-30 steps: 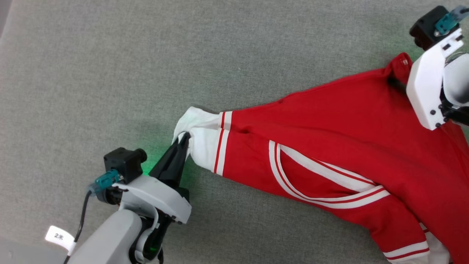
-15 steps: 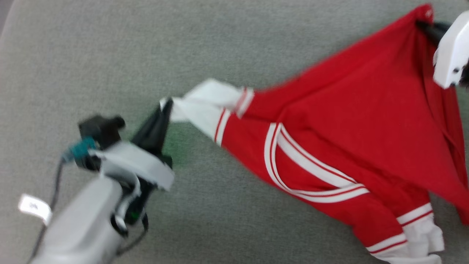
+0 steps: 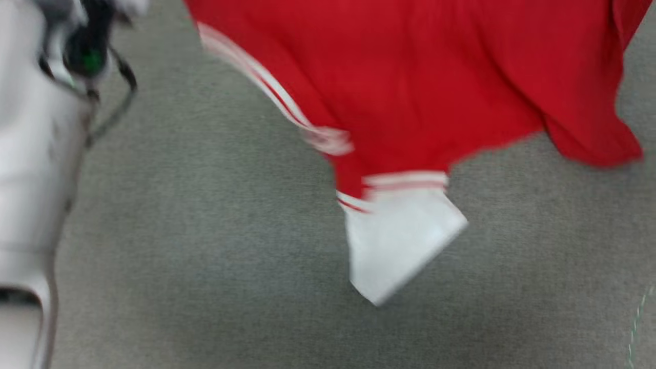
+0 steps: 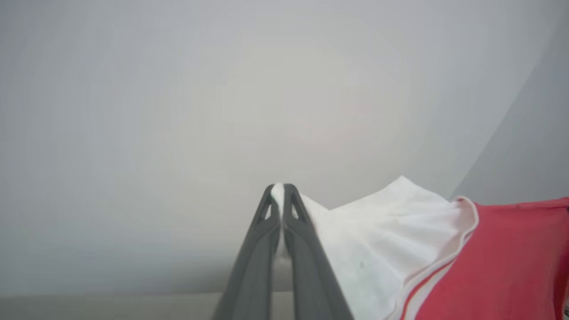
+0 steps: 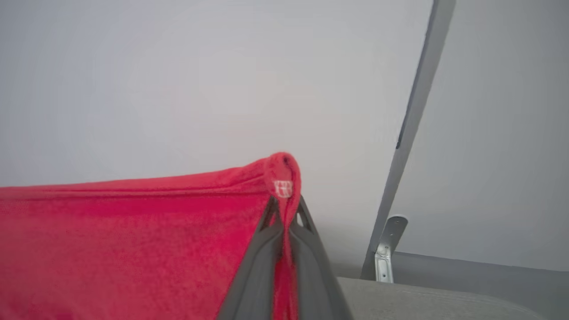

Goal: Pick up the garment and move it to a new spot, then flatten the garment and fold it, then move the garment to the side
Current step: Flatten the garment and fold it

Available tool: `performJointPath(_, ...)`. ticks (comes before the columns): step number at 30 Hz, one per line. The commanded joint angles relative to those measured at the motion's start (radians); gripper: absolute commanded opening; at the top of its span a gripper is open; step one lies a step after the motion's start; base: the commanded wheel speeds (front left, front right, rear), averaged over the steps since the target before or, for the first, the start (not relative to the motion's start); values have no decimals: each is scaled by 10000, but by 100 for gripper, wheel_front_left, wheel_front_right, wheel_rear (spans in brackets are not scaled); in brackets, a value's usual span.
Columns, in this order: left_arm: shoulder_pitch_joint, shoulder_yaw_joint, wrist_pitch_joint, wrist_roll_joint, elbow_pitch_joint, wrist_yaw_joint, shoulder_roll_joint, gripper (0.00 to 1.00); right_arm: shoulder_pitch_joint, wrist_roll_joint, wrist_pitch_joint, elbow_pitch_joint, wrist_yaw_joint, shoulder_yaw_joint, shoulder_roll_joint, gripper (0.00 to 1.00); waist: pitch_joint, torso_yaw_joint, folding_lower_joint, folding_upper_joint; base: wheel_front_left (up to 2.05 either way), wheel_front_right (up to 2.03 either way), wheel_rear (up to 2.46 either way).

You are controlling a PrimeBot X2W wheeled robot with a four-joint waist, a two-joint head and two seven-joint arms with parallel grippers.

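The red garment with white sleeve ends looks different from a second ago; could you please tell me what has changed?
The soft red fabric garment has been lifted up from the grey surface, where it lay spread, and now hangs. The right pincer has closed on its red corner. The left pincer stays shut on a white sleeve end. The head camera has also shifted.

I can't read any text, number or brand on my feeds. The closest is a small white tab (image 5: 283, 188) with red marks, sewn at the top corner of the garment (image 5: 133, 249) in the right wrist view, too blurred to make out.
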Motion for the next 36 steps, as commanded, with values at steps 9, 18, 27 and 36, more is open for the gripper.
performJointPath(9,-4127,563,-1147,459,3026,75,-81,0,-2577,-814,-1732,1572,-30,-1044,679,0,403,-919,0,-1,0,0,0)
performJointPath(18,-5087,694,-1677,472,4318,-548,-600,0,-2992,-1124,-2490,2816,-30,-963,1063,0,45,-1043,0,-1,0,0,0)
performJointPath(27,-2483,626,-1516,-820,3769,-870,-999,0,-692,-190,-1934,1807,-24,581,943,0,-257,-1008,0,-1,0,0,0)
performJointPath(36,2151,-39,-1564,-2621,333,-870,-393,0,2150,1408,-1196,-463,-18,1767,-269,0,-869,-769,0,-1,0,0,0)
